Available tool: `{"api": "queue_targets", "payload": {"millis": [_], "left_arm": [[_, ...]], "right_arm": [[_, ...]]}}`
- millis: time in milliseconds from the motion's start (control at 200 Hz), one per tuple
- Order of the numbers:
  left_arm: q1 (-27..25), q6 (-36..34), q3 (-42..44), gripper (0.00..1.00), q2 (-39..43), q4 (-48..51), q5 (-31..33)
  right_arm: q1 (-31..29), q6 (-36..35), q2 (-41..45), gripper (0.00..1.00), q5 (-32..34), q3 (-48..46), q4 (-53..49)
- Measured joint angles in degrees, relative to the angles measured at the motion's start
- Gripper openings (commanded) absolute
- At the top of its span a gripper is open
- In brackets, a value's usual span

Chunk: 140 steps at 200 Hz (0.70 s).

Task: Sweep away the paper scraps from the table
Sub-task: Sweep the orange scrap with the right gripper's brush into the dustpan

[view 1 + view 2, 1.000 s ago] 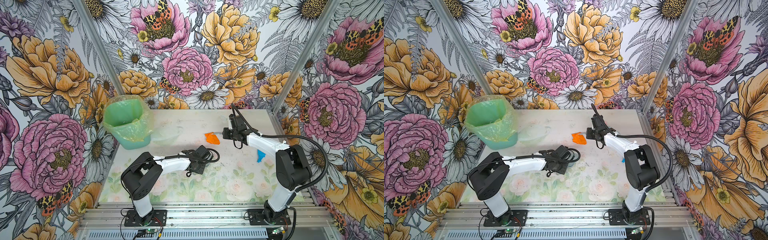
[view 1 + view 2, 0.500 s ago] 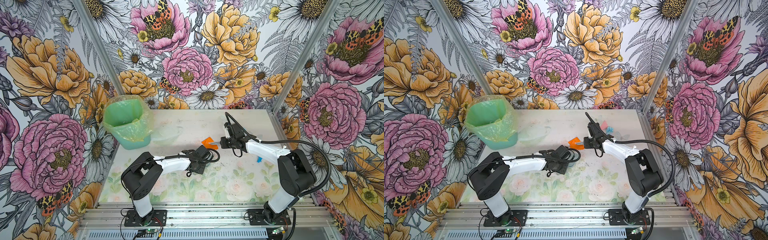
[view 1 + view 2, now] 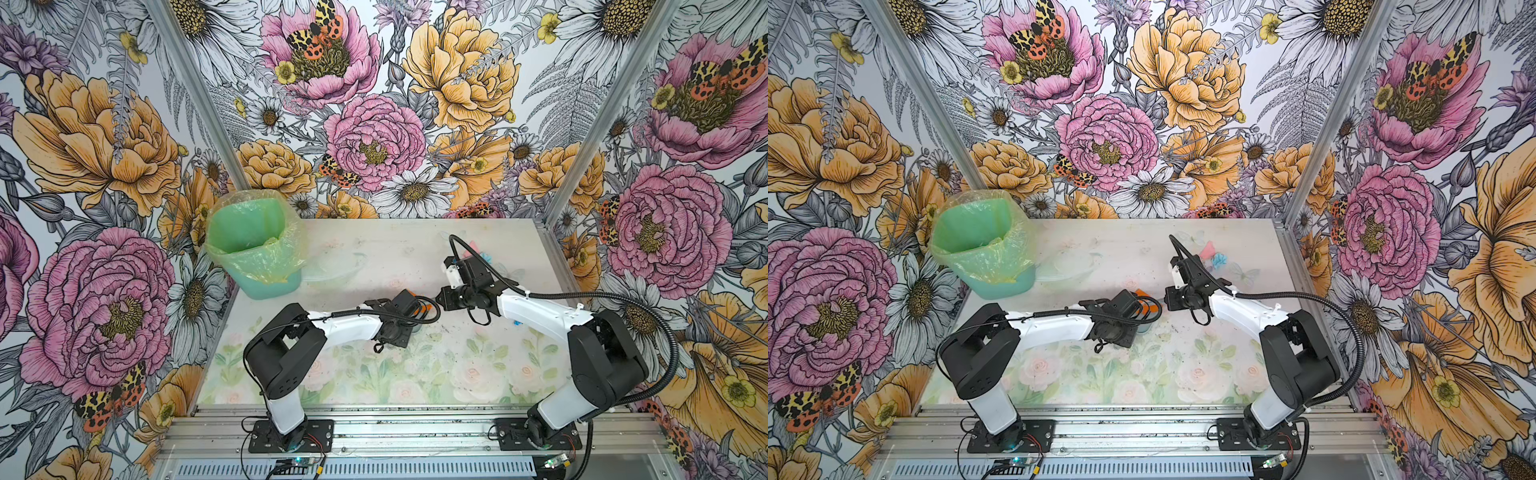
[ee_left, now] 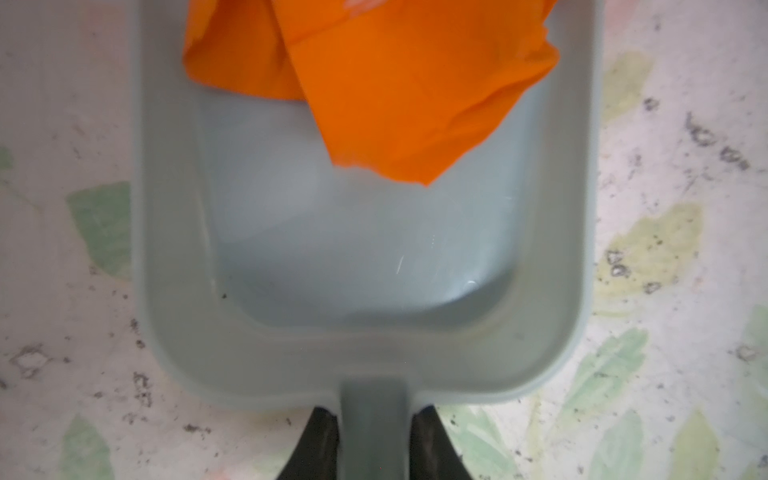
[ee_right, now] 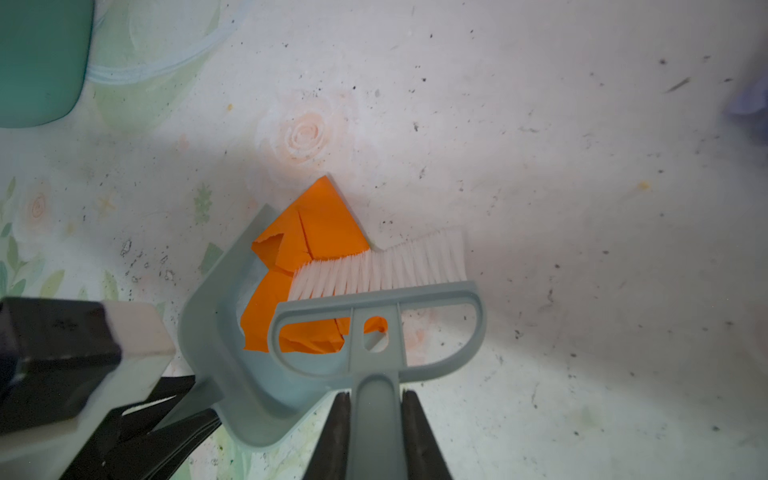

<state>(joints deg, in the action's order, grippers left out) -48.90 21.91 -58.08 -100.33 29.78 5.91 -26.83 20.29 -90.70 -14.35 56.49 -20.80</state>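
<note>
The table (image 3: pixel 374 245), whitish with a faded rose print and speckled with dark grit, carries a green bin (image 3: pixel 272 286) lined with a thin plastic bag at its far left corner. Near the middle the two arms meet. The left gripper (image 4: pixel 374 436) is clamped on the handle of a grey-blue dustpan (image 4: pixel 365 257), which lies flat on the tabletop. The right gripper (image 5: pixel 376 428) is clenched on the handle of a small grey brush (image 5: pixel 415 289). The brush's white bristles (image 5: pixel 374 270) press against the orange scrap (image 4: pixel 395 83), a folded, creased piece of paper lying partly inside the pan. One corner pokes past the pan's open edge onto the table. Far smaller, a pink scrap (image 3: pixel 1207 250) and a light blue scrap (image 3: pixel 1219 260) lie close together toward the far right of the table, well apart from the pan. Another blue speck (image 3: pixel 517 322) peeks out beside the right forearm. These papers look very light and soft, with springy folds, so they should slide at a touch and could easily flip over the bristles or skid under the pan's lip. I judge it best not to pinch them at all. The bristles should be set low behind each scrap, on the side away from the pan, and draw it in slowly while the lip stays hard against the table.
</note>
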Motion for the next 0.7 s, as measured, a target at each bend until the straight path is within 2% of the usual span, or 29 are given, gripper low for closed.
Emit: {"api": "queue_targets", "payload": {"millis": [350,701], "left_arm": [[0.00,-0.50,0.00,0.00,0.20,0.26,0.02],[0.00,-0.87,0.00,0.00,2.01,0.44,0.98]], "right_arm": [[-0.92,-3.15,1.97,0.00,-3.98,-0.09,-3.72],[-0.76,-3.48,9.33,0.00,-2.32,-0.68,-7.76]]}}
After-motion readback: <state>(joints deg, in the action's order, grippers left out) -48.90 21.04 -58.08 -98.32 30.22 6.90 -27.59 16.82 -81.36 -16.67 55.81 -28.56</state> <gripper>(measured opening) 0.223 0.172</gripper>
